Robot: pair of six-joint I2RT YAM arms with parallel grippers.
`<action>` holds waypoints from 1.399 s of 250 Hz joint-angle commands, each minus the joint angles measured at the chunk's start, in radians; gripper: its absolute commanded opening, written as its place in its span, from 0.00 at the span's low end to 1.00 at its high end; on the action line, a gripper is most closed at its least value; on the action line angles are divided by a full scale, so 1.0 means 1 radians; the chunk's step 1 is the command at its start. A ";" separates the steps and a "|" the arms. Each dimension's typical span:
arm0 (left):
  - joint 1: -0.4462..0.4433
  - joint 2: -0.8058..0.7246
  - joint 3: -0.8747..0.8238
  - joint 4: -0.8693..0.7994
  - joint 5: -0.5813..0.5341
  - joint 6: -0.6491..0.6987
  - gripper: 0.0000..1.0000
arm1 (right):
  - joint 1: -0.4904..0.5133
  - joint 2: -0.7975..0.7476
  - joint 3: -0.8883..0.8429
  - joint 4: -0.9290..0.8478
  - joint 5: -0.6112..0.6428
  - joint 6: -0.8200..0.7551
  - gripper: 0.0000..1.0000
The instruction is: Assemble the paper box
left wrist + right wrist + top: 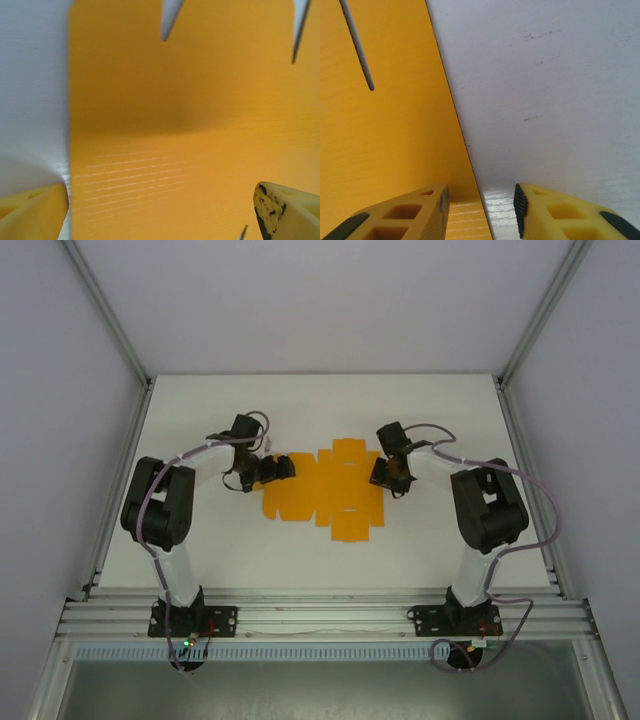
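While the bright orange, die-cut card sheet of the paper box [325,490] lies flat in the middle of the white table [200,420], the left gripper [283,469] hangs spread wide over its left edge. The right gripper [382,473] straddles its right edge, jaws narrowly apart, pinching nothing.
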 commanded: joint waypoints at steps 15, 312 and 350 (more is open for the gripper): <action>-0.024 0.003 -0.053 0.220 0.264 -0.046 0.93 | 0.025 0.108 -0.064 0.093 -0.130 0.030 0.36; -0.167 -0.050 0.164 -0.148 -0.125 0.095 0.41 | 0.029 0.194 -0.113 0.121 0.000 0.028 0.34; -0.168 -0.080 0.142 -0.084 -0.097 0.079 0.14 | 0.029 0.128 -0.104 0.131 0.007 0.001 0.40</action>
